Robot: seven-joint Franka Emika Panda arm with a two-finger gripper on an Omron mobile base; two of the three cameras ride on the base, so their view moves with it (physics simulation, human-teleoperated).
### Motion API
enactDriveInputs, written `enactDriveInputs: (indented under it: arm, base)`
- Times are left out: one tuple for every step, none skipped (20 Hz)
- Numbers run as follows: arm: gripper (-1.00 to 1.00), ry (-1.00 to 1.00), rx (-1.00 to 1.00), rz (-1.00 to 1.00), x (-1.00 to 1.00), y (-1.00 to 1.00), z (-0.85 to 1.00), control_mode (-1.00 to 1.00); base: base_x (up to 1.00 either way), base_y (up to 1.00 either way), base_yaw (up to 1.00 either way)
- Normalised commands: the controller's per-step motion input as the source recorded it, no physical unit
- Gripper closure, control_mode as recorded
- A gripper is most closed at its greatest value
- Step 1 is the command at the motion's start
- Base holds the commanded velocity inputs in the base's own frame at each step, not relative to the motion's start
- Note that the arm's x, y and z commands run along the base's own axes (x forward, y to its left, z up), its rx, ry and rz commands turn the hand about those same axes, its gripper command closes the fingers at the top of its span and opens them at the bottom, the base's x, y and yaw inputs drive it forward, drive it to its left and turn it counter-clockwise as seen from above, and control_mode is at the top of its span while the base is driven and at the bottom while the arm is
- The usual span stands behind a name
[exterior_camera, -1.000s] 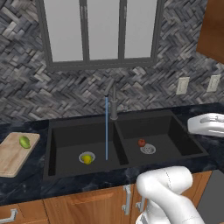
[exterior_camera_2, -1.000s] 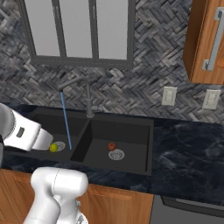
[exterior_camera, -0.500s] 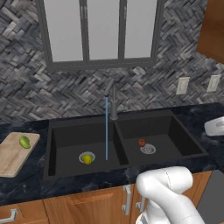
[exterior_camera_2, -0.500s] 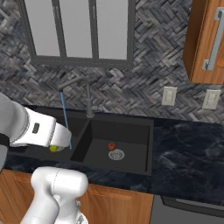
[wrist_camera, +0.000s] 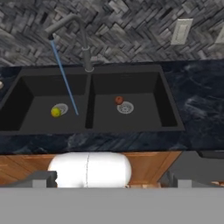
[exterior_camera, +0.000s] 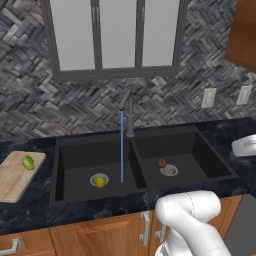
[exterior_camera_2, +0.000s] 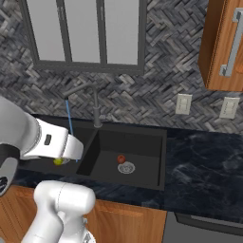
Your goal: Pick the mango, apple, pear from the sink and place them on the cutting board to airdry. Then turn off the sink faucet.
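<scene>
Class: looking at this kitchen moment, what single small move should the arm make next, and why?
Probably lower the open gripper toward the apple in the sink's right basin: it lies by the drain, the yellow-green fruit waits left, one green fruit is already on the cutting board.

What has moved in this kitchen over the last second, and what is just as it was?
The robot's white arm swung: its far end slid rightward to the edge of the left base view, while its near part came further across the right base view. Nothing was picked up or let go. The apple and yellow-green fruit stayed in the sink, the green fruit on the cutting board, and the sink faucet kept running.
</scene>
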Motion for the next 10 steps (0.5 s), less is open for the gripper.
enactDriveInputs:
  arm:
    - [-1.0,0.0,0.0,0.0,0.13,-0.05,-0.34,-1.0]
    - [-1.0,0.0,0.0,0.0,0.16,-0.05,-0.35,-1.0]
    - [-1.0,0.0,0.0,0.0,0.18,-0.02,-0.34,-1.0]
    - [-1.0,0.0,0.0,0.0,0.21,0.0,-0.3,-1.0]
    - [-1.0,0.0,0.0,0.0,0.25,0.0,-0.24,-1.0]
    - [-1.0,0.0,-0.01,0.0,0.25,0.0,-0.16,-1.0]
    - [-1.0,0.0,-0.01,0.0,0.26,-0.01,-0.12,-1.0]
    - [-1.0,0.0,-0.01,0.0,0.24,-0.01,-0.11,-1.0]
    - [-1.0,0.0,-0.01,0.0,0.22,0.0,-0.1,-1.0]
    - [-1.0,0.0,0.0,0.0,0.21,0.0,-0.05,-1.0]
  base:
    - [0.0,0.0,0.0]
    - [0.0,0.0,0.0]
    - [0.0,0.0,0.0]
    - [0.0,0.0,0.0]
    - [0.0,0.0,0.0]
    - [0.0,0.0,0.0]
    - [0.0,0.0,0.0]
    - [0.0,0.0,0.0]
    - [0.0,0.0,0.0]
    - [0.0,0.0,0.0]
